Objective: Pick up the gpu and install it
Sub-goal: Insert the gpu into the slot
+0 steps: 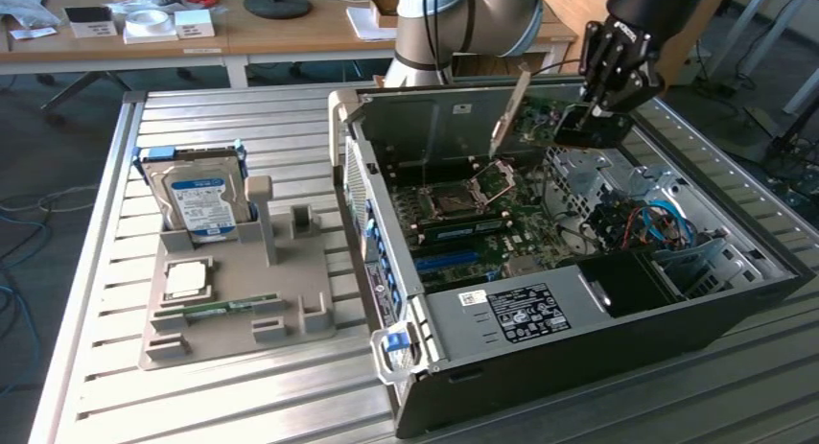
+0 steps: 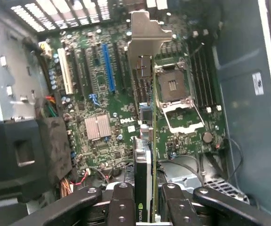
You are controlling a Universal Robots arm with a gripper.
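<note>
The gpu hung on its edge over the open case, above the motherboard and seemingly clear of it. Its metal bracket was at the end far from the pincer. The pincer was pinching the card by its two flat faces. The card looked light and stiff but fragile, so I judge the flat faces a safer hold than the contact edge. Room was narrow: the case walls, the socket and cables stood near, with open space only upward.
</note>
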